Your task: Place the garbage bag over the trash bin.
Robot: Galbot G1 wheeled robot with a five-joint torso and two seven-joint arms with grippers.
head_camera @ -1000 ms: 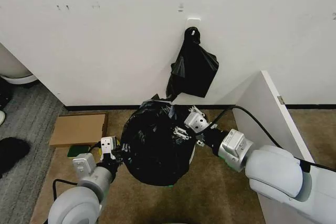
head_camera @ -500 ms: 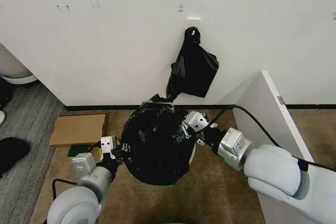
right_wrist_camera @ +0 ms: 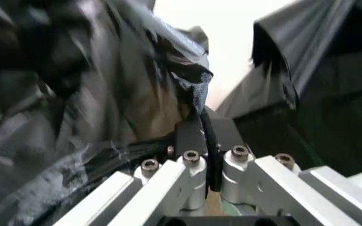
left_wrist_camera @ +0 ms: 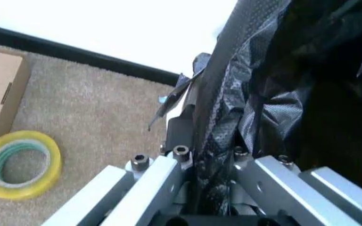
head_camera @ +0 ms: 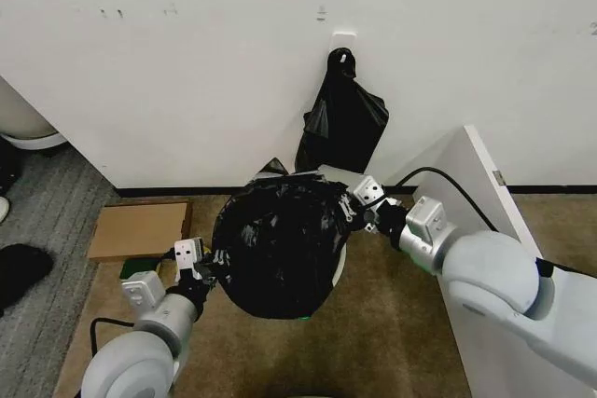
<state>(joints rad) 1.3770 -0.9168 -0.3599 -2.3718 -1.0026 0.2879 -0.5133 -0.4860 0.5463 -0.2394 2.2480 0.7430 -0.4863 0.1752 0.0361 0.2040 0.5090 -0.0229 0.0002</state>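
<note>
The crinkled black garbage bag [head_camera: 278, 247] is stretched between my two grippers and drapes over the trash bin [head_camera: 342, 266], of which only a cream-white sliver shows at the bag's right side. At the bag's near-left edge my left gripper [head_camera: 200, 266] is shut on a fold of the film; the left wrist view shows the garbage bag [left_wrist_camera: 231, 117] pinched in the left gripper [left_wrist_camera: 207, 143]. On the far-right edge my right gripper [head_camera: 354, 209] is shut on the bag's rim. In the right wrist view a thin black strip runs through the right gripper [right_wrist_camera: 207, 139].
A smaller black bag bundle [head_camera: 343, 123] hangs from a hook on the white wall just behind the bin. A white panel [head_camera: 471, 198] stands at the right. A flat cardboard box [head_camera: 140, 228] and a yellow tape roll [left_wrist_camera: 17, 162] lie on the brown carpet at the left.
My right gripper has moved right and toward the wall with the bag's edge, pulling the bag wider. The left gripper keeps its hold and has shifted slightly.
</note>
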